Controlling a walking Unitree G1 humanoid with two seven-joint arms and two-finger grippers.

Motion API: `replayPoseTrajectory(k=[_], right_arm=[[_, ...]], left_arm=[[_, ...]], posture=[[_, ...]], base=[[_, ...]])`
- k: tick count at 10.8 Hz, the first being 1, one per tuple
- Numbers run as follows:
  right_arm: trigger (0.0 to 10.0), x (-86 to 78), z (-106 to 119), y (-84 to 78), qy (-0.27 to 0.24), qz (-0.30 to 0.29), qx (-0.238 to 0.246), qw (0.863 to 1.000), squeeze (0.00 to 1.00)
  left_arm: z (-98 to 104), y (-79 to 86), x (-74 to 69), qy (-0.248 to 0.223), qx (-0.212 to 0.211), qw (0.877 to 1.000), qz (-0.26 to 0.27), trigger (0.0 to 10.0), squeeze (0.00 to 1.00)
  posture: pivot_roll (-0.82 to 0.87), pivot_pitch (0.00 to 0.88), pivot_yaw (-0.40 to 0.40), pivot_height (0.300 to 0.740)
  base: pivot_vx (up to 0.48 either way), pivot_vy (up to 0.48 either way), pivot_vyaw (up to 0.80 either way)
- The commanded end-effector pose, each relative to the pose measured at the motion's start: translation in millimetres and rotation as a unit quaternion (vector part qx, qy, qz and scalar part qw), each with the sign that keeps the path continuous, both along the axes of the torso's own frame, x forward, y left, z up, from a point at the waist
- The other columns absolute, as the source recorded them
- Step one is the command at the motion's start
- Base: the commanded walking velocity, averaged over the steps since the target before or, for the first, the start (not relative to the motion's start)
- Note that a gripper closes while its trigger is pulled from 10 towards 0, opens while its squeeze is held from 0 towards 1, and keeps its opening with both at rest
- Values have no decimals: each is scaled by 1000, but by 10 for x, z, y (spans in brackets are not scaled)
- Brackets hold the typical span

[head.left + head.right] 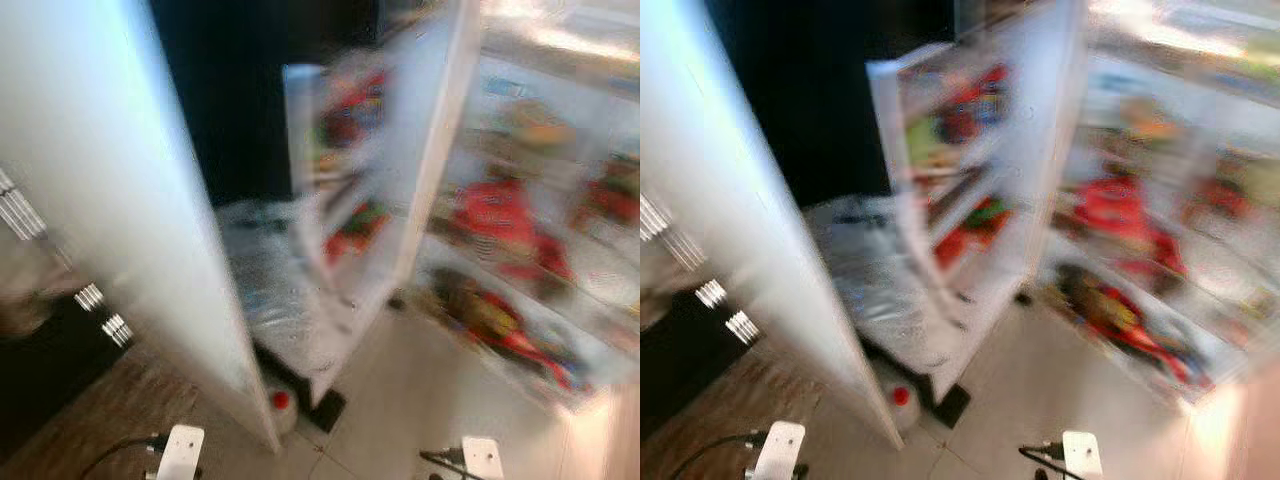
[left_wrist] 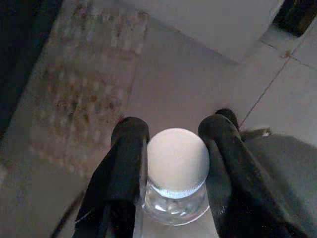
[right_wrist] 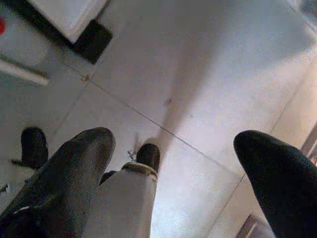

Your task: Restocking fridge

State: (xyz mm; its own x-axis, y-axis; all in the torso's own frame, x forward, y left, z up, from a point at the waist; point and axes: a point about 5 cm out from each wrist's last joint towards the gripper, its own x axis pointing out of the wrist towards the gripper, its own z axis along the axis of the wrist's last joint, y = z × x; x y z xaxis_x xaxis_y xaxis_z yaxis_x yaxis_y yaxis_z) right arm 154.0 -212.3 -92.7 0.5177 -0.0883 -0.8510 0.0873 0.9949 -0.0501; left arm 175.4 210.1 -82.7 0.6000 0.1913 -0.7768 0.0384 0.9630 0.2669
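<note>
The left gripper (image 2: 171, 158) has its 2 black fingers (image 2: 126, 163) pinching a clear bottle (image 2: 176, 198) just under its white cap (image 2: 177, 156); the cap sits squarely between the jaws, touching both, with the transparent neck showing below it. Beyond the jaws lie pale floor tiles (image 2: 292, 94) and a brownish speckled strip of flooring.

The right gripper (image 3: 185, 163) hangs with its jaws spread wide and nothing between them, light tiled floor (image 3: 198, 74) and a pale, black-tipped part showing through the gap. Past the jaws, near one finger, a dark foot-like piece (image 3: 94, 42) sits at the base of a white appliance.

The head views are strongly blurred. The fridge (image 1: 520, 230) stands open ahead and to the robot's right, its shelves crowded with red, yellow and green items that cannot be identified. A white door (image 1: 130, 200) swings out on the robot's left, and a second door (image 1: 350, 190) with loaded racks stands on the right, with the fridge body between them. A small red-capped object (image 1: 282, 401) rests on the floor at the foot of the white door. The tops of both white arms show at the lower edge, left (image 1: 180, 452) and right (image 1: 480, 457).
</note>
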Motion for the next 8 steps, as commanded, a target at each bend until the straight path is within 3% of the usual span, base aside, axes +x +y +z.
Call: replayPoseTrajectory(k=[1,3,6,8], right_arm=[[10000,-42,-14,-13,6,-3,1,1000,0],[10000,-86,-19,-71,13,3,-7,1000,0],[10000,-103,-28,-54,14,4,-4,1000,0],[10000,-92,-28,-31,10,-2,3,1000,0]], left_arm=[[-23,51,-64,14,12,1000,3,10000,0],[-20,51,-61,13,13,1000,4,10000,0],[-23,51,-66,14,15,1000,3,10000,0],[-25,48,-69,16,15,1000,3,10000,0]], posture=[[-45,5,25,740],[-44,8,24,740],[-45,13,23,740],[-46,17,23,740]], base=[[0,-262,0],[0,-259,0],[0,-271,696],[0,-289,0]])
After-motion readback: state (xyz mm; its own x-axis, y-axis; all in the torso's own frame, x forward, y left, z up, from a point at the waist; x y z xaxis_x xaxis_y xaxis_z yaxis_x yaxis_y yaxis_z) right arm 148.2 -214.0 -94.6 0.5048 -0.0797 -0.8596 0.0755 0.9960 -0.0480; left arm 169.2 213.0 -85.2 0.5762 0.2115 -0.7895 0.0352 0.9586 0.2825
